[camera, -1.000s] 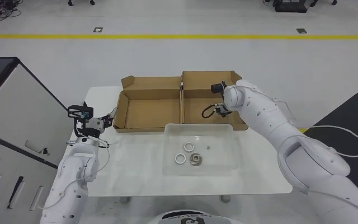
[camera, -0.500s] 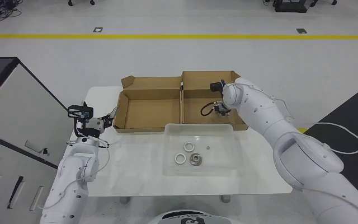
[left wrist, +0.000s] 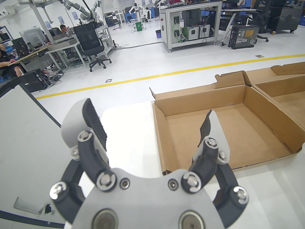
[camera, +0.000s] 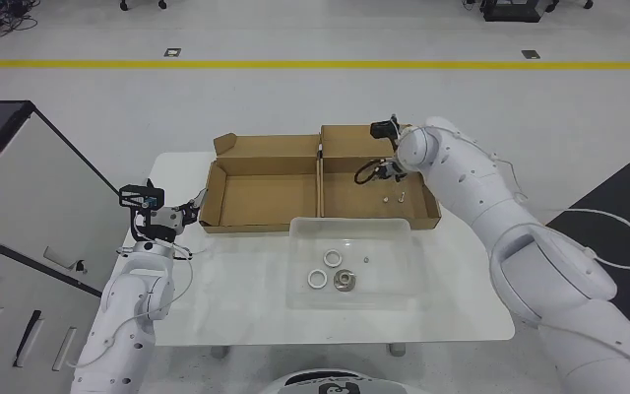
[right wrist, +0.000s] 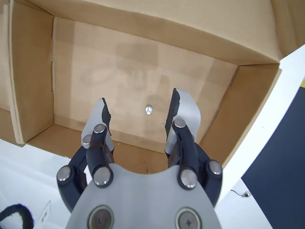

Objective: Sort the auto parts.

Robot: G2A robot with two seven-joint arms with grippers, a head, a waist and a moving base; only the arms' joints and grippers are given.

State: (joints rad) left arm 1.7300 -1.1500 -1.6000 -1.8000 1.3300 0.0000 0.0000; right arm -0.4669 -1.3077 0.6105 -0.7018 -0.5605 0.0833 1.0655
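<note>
At the desk's [camera: 236, 286] left edge the left gripper [camera: 194, 205] [left wrist: 149, 110] hangs with its fingers spread wide and nothing between them. Its own wrist view adds that the black ribbed pads [left wrist: 94, 120] are bare and that it faces the left box from just beside the box's left wall.

The left box [camera: 261, 192] [left wrist: 214, 129] is an open brown cardboard box at the desk's back edge. From above and from the left wrist its floor is bare cardboard. Its right wall touches the right box [camera: 345, 197] [right wrist: 119, 72], which is of the same kind, with its flaps folded out.

The right gripper [camera: 386, 177] [right wrist: 139, 96] hangs over the floor of the right box with its fingers spread and holding nothing. From above, the bolt [camera: 382, 198] is a pale speck on the cardboard near that gripper, with a second speck close beside it that is too small to make out. The right wrist view shows the bolt [right wrist: 148, 110] far better: small, silver and shiny, with a wider head and a short shank, lying on the box floor. It sits below the gap between the fingers and touches neither.

In front of the boxes, toward the desk's front edge, stands a clear plastic tray [camera: 394, 281]. In it lie two white rings [camera: 335, 258], a grey metal part [camera: 344, 282] just beside the nearer ring, and a tiny dark piece [camera: 366, 260] set apart.
</note>
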